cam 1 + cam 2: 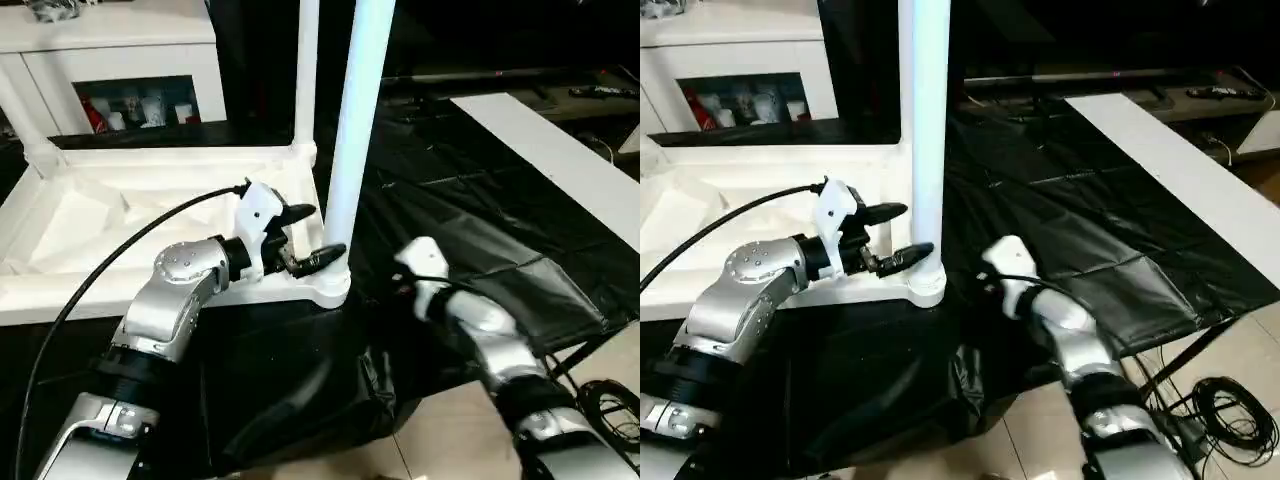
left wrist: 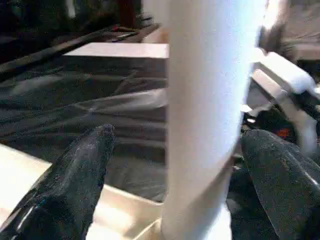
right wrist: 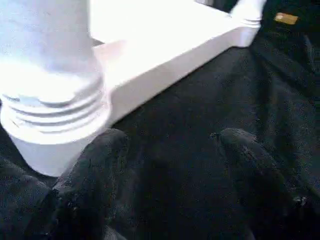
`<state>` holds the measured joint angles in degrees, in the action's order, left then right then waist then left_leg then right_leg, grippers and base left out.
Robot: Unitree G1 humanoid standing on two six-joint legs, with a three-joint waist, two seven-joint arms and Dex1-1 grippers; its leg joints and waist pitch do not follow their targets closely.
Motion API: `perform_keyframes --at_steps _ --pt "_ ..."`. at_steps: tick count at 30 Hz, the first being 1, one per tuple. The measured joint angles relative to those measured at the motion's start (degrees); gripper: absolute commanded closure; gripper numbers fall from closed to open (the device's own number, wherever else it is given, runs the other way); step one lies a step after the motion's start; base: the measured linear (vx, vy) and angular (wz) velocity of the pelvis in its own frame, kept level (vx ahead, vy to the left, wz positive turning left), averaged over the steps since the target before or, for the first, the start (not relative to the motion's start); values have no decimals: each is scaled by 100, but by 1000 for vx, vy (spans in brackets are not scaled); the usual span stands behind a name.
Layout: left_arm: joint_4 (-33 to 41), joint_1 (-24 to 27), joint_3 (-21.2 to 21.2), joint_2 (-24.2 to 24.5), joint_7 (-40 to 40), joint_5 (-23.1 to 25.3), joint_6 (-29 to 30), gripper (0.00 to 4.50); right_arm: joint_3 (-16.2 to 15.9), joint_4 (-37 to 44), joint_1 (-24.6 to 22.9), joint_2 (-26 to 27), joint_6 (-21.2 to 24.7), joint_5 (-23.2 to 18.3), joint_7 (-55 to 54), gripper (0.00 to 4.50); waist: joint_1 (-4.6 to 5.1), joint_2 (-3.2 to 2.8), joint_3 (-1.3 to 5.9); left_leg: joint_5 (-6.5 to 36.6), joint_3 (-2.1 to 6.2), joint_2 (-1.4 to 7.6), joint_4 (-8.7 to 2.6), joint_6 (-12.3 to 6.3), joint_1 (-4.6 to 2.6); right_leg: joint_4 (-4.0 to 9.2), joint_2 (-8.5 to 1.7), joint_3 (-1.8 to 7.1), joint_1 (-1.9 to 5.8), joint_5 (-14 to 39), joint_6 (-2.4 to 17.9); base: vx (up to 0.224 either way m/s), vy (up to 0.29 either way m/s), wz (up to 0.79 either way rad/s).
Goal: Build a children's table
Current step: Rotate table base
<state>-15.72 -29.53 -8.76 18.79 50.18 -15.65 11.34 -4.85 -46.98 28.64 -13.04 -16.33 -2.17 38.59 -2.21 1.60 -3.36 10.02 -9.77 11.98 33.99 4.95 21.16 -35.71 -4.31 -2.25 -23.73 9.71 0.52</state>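
Centre frame: upturned white plastic tabletop [image 1: 150,215] on black-sheeted table [image 1: 480,200], round leg [image 1: 352,150] socketed. Left tool [image 1: 305,232] open astride it; right tool [image 3: 170,150] open, empty. Light, stiff, slick; grip low, near ribs.

Head stereo pair looking down over both forearms; wrist cameras close on upright leg [image 1: 352,150], at frame centre and upper left, shared by all four.

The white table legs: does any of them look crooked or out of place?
Nothing stands out. The near leg stands upright in its corner socket of the upside-down table top, and the far leg looks upright too. The black sheet under it is wrinkled.
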Motion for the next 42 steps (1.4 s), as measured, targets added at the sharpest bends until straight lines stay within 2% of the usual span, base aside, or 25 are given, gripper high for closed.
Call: perform_keyframes --at_steps 4,6,10,11,14,16,20,26,27,28,29,30,31,32,33,34,35,36,37,38,39,40,41,42 --pt "26 202 4 89 298 -147 15 0 181 463 -196 -130 192 -91 -133 117 5 -56 -8 0 -1 0 -3 -1 6 19 3 -1 -1 1 -2 0 0 0" --pt "116 526 237 97 113 -253 29 0 368 883 -415 -134 452 -209 -380 117 19 -111 4 0 -2 -1 -6 -2 10 39 4 0 3 1 -2 0 0 0" --pt "324 1015 1054 30 -854 -335 131 0 734 1514 -724 -54 906 -324 -1077 117 19 -127 1 0 -2 -1 -10 -2 14 46 7 -6 0 2 -4 0 0 0" --pt "610 1305 1425 -85 -1198 -419 61 0 811 1925 -926 52 975 -368 -1262 117 27 -133 5 0 -3 0 -18 -2 10 53 7 -3 3 3 -5 0 0 0" --pt "973 1907 2093 -303 -1989 -431 -153 0 817 2468 -1317 272 1001 -368 -1562 117 35 -133 6 1 -2 1 -23 -2 0 60 7 -8 10 32 -54 0 0 0" --pt "1297 2289 2347 -493 -2445 -293 -221 0 765 2671 -1451 378 1022 -238 -1740 117 35 -134 6 1 3 8 -27 -2 6 66 6 -4 7 33 -55 0 0 0" --pt "1800 2969 2333 -957 -3153 76 -265 0 637 3208 -1770 586 1311 -210 -1950 117 25 -137 4 2 34 24 -27 0 9 87 25 -23 32 34 -56 0 0 0" --pt "1993 3130 1729 -1297 -3556 437 -400 0 445 3726 -2120 536 1641 -170 -1924 117 41 -131 7 6 31 16 -36 6 19 96 56 -7 26 55 -92 0 0 0" --pt "2034 3162 1622 -1356 -3562 490 -416 0 443 3844 -2213 530 1714 -176 -1920 117 35 -124 5 7 83 2 -40 2 70 96 34 -40 34 56 -93 0 0 0" --pt "2097 3179 1512 -1429 -3572 545 -424 0 454 3962 -2331 504 1773 -184 -1918 117 61 -134 11 5 188 -44 -38 -1 129 109 -35 -163 47 58 -97 -18 8 28" --pt "2218 3254 1408 -1531 -3587 586 -429 0 453 4045 -2444 444 1824 -193 -1884 117 65 -136 17 -9 286 -86 -37 -28 196 151 -110 -331 71 54 -104 -18 8 28" --pt "2255 3311 1360 -1550 -3598 602 -434 0 455 4051 -2470 408 1849 -196 -1858 117 41 -140 19 -45 334 -107 -29 -117 238 186 -147 -400 91 40 -123 6 34 45" --pt "2279 3393 1335 -1552 -3619 646 -434 0 462 4066 -2474 369 1853 -210 -1816 117 12 -149 25 -59 361 -127 19 -275 303 194 -238 -507 108 31 -138 7 60 45" --pt "2285 3477 1334 -1570 -3672 668 -434 0 493 4096 -2489 329 1853 -256 -1775 117 -60 -164 24 35 385 -146 164 -574 375 198 -325 -587 148 32 -179 7 60 45" --pt "2301 3551 1334 -1585 -3698 687 -447 0 504 4132 -2509 311 1853 -284 -1731 117 -114 -192 24 140 397 -168 329 -750 422 203 -405 -658 202 47 -224 5 114 48" --pt "2336 3653 1336 -1596 -3751 716 -505 0 504 4139 -2512 277 1851 -296 -1687 117 -154 -205 24 226 402 -191 434 -887 432 206 -472 -692 265 59 -289 25 175 48" --pt "2371 3756 1346 -1613 -3873 814 -571 0 598 4143 -2521 245 1844 -299 -1700 117 -184 -265 8 232 406 -200 491 -895 421 263 -551 -779 417 67 -360 25 175 48" --pt "2397 3812 1352 -1595 -3968 909 -612 0 646 4137 -2539 202 1846 -300 -1687 117 -141 -266 -25 208 388 -250 470 -797 367 306 -579 -798 523 91 -387 26 210 53" --pt "2434 3849 1377 -1582 -4067 1005 -671 0 647 4136 -2531 182 1853 -308 -1672 117 -56 -263 -43 152 417 -346 399 -677 299 298 -557 -782 575 197 -315 38 216 62" --pt "2456 3877 1433 -1524 -4186 1113 -746 0 643 4135 -2512 225 1887 -355 -1636 117 79 -236 -68 111 535 -450 363 -621 301 -18 -419 -648 490 481 146 38 216 62" --pt "2456 3890 1465 -1527 -4252 1189 -787 0 623 4133 -2507 281 1908 -409 -1609 117 137 -204 -64 110 616 -515 375 -622 302 -351 -192 -546 448 591 283 34 177 53" --pt "2458 3895 1456 -1544 -4306 1234 -813 0 552 4133 -2507 311 1919 -438 -1564 117 171 -222 -73 96 716 -604 371 -635 308 -462 36 -453 458 640 330 -6 116 47" --pt "2459 3882 1432 -1612 -4359 1301 -835 0 482 4130 -2481 318 1930 -459 -1524 117 195 -155 -32 80 730 -687 350 -613 321 -519 338 -378 440 673 357 -6 116 47" --pt "2458 3893 1417 -1649 -4412 1335 -833 0 475 4127 -2428 318 1954 -483 -1513 117 170 -128 -16 74 697 -705 343 -611 335 -573 489 -369 403 734 290 -37 65 27"
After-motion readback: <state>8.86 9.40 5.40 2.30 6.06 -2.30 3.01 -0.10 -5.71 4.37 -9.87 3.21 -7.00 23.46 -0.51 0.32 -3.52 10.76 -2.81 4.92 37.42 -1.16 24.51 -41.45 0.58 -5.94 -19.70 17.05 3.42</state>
